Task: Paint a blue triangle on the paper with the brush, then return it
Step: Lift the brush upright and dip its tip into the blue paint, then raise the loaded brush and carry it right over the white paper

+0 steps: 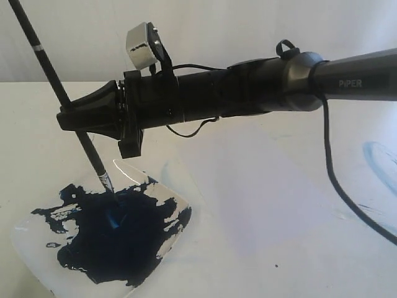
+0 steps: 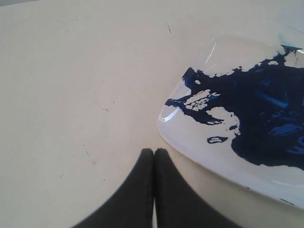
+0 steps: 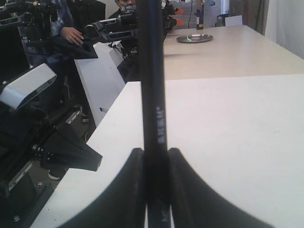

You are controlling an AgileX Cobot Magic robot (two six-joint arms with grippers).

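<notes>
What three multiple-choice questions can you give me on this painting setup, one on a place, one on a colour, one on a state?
1. Where is the tip of the brush?
A. on bare table
B. in the paint puddle on the plate
C. raised clear of everything

2. What colour is the paint?
A. red
B. green
C. dark blue

3. How does the left gripper stand?
A. shut and empty
B. wide open
C. shut on the brush

Answers:
1. B, the bristles meet the puddle.
2. C, the puddle is deep navy.
3. A, its fingers touch with nothing between them.
</notes>
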